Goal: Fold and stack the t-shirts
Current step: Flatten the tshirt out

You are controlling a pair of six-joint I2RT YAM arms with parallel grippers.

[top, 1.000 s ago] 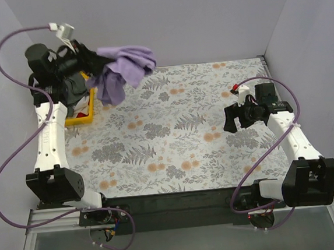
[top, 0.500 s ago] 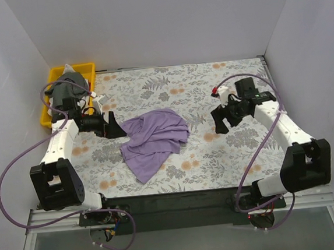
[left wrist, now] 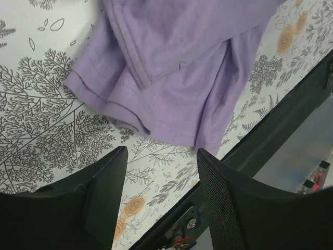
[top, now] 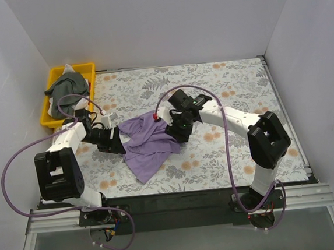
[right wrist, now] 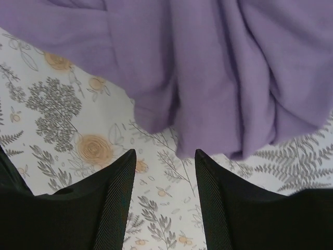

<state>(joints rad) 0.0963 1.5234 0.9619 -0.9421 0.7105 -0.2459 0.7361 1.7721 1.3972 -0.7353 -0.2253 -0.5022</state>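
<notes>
Bunching is the risk: the lilac shirt (top: pixel 152 141) lies crumpled on the table (top: pixel 233 151), the left gripper (left wrist: pixel 161 153) and right gripper (right wrist: pixel 165 153) open and empty at its edges, so either pinch may catch several layers.

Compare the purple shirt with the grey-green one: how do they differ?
The purple t-shirt lies on the table; the grey-green t-shirt sits in the yellow tray. The purple t-shirt is spread wider; the grey-green one is bunched tighter. Both are crumpled, unfolded.
</notes>
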